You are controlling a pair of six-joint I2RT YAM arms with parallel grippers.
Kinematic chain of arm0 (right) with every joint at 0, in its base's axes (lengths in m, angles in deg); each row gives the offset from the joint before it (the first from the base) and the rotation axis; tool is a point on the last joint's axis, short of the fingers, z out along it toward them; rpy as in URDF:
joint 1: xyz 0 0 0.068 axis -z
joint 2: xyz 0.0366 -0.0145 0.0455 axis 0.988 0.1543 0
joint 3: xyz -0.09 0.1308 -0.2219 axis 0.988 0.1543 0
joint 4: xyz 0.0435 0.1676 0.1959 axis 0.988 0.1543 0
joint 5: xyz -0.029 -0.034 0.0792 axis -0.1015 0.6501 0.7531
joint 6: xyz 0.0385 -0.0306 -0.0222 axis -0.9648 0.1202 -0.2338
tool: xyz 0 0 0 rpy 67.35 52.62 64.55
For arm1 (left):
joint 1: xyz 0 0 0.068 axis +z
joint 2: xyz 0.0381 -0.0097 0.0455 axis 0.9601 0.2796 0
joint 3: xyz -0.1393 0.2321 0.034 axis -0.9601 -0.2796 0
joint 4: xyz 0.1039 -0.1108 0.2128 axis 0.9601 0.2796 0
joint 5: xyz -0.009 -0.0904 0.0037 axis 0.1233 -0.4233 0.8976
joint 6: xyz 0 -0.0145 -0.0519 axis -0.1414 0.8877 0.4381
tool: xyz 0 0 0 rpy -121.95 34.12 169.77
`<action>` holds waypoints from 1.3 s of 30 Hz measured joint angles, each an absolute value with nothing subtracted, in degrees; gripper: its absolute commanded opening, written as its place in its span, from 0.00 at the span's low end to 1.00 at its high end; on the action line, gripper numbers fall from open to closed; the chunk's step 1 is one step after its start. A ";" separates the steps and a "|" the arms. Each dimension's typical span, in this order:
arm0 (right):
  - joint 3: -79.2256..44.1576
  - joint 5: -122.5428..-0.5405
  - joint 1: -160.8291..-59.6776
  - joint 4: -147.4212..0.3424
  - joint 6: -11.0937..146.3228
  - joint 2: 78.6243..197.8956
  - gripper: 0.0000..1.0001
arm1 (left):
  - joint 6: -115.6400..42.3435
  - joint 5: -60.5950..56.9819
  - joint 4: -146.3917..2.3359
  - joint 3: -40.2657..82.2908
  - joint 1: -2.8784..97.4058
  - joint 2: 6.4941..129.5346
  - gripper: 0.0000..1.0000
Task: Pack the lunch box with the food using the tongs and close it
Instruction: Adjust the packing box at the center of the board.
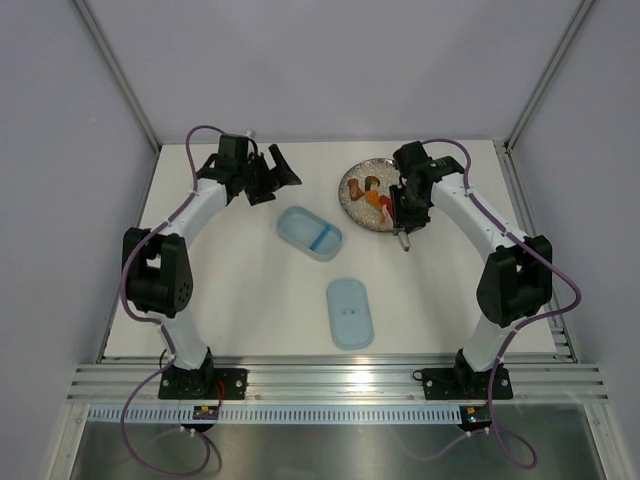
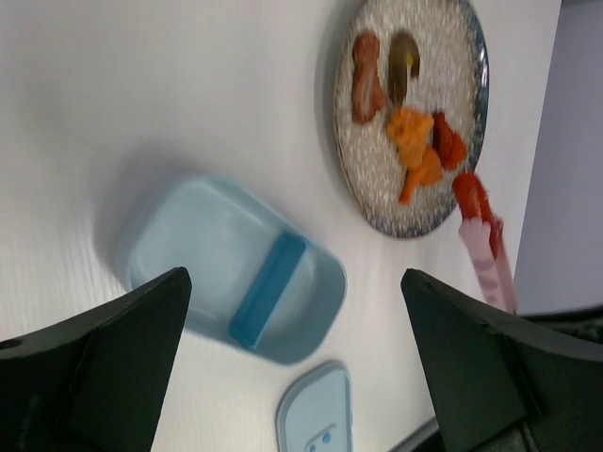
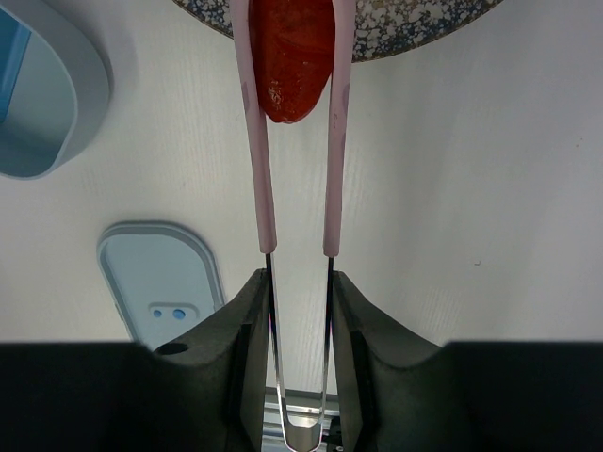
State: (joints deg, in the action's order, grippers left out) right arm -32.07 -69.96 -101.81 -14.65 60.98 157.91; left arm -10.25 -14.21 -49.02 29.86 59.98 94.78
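The open pale-blue lunch box (image 1: 309, 232) with a blue divider (image 2: 268, 287) lies mid-table, and I see no food in it. Its lid (image 1: 350, 312) lies apart, nearer the arms. My right gripper (image 3: 299, 282) is shut on the tongs (image 3: 267, 169), pressing their two arms inward. A red piece of food (image 3: 292, 56) is pinched between the tong tips at the rim of the grey speckled plate (image 3: 415, 24). More orange, red and brown food (image 2: 415, 141) rests on that plate (image 2: 377, 179). At the back left my left gripper (image 2: 297, 358) hangs open and empty above the table.
In the right wrist view the lunch box (image 3: 38, 104) shows at the upper left and the lid (image 3: 160, 282) at the left. White enclosure walls rise behind and beside the table. A metal rail (image 1: 320, 385) runs along the near edge.
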 measured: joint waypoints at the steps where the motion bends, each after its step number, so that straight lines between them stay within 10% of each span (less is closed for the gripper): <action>1: -32.03 -69.96 -102.01 -14.72 60.89 157.86 0.00 | -10.27 -13.84 -48.65 31.95 60.77 96.09 0.99; 17: -31.22 -69.96 -106.32 -15.00 57.41 156.25 0.00 | -4.04 -18.50 -53.96 34.69 64.48 112.11 0.99; 39: -19.44 -67.58 -113.84 -27.63 34.03 147.66 0.00 | 0.26 -22.82 -67.49 11.02 59.52 100.51 0.99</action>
